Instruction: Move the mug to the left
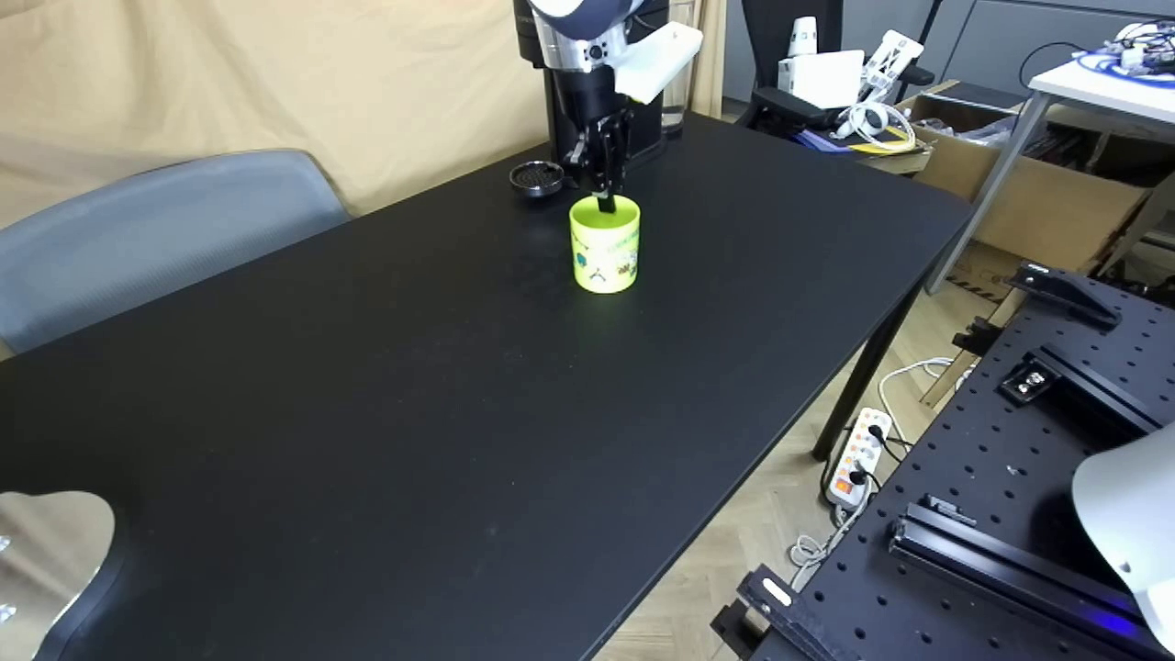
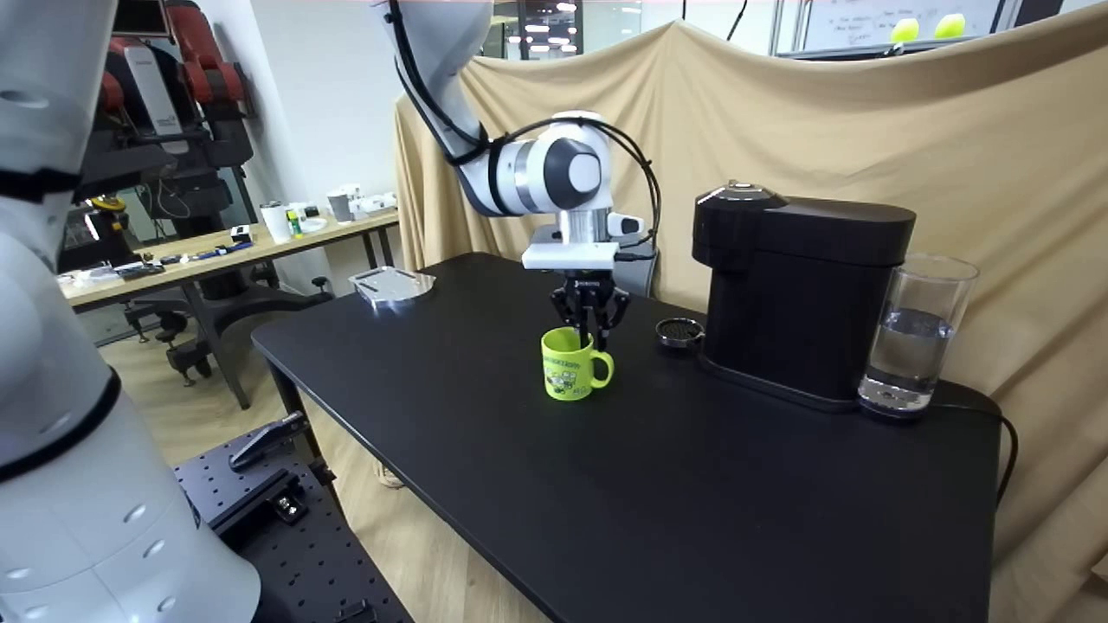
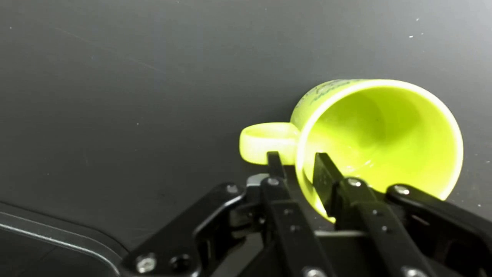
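One mug, lime green, stands upright on one black table, near one round metal dish and well apart from one silvery tray. One gripper is down at it, jaws apart, nothing clenched: in the wrist view the inner fingertip sits inside the mouth, the outer fingertip outside on the handle side, mug wall between, gaps visible. Contact with the handle: cannot tell.

Step, judged: lining up a pinch on the wall, move not yet done; a let-go at the end would look alike, so not certain. Next move probably calls for closing on the wall, with the outer fingertip clear of the handle, then a short level lift or slide left. Whose left is unclear; if the robot's own, likely toward the tray end.

Counts: mug 1, handle 1, gripper 1, fingertips 2, table 1, dish 1, tray 1, black machine 1, clear vessel with water 1. In an exterior view, chairs 2: blue-grey chair beside the table, black chair beyond; power strip 1, on the floor. Background clutter too jumbled to count.
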